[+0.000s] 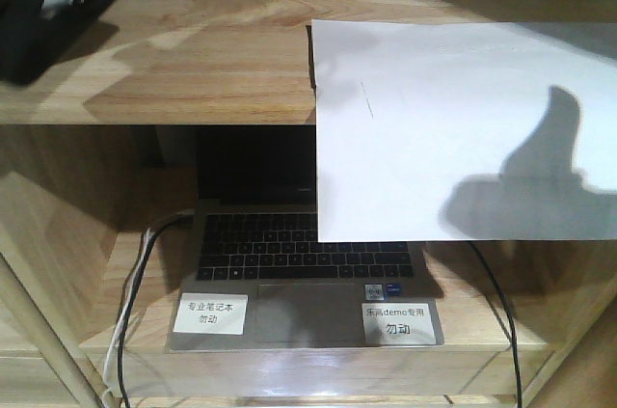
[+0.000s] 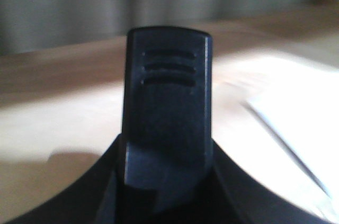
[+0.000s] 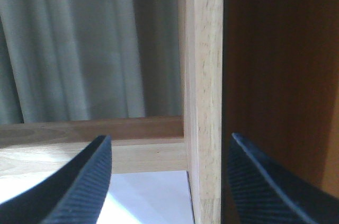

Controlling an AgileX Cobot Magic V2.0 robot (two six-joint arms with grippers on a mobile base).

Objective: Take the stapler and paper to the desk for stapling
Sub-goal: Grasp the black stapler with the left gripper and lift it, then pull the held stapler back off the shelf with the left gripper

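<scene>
here, paper on the shelf, stapler in the left grip

the paper (image 1: pixel 453 128) lies flat on the upper shelf board (image 1: pixel 193 61). its front part hangs over the edge and covers part of the open laptop (image 1: pixel 280 249) below. the left gripper (image 2: pixel 167 152) is clamped on the stapler (image 2: pixel 167 91), whose black ridged end stands up between the fingers, blurred. the right gripper (image 3: pixel 169 181) is spread wide over a corner of the sheet, beside a pale wooden upright (image 3: pixel 204 75).
</scene>
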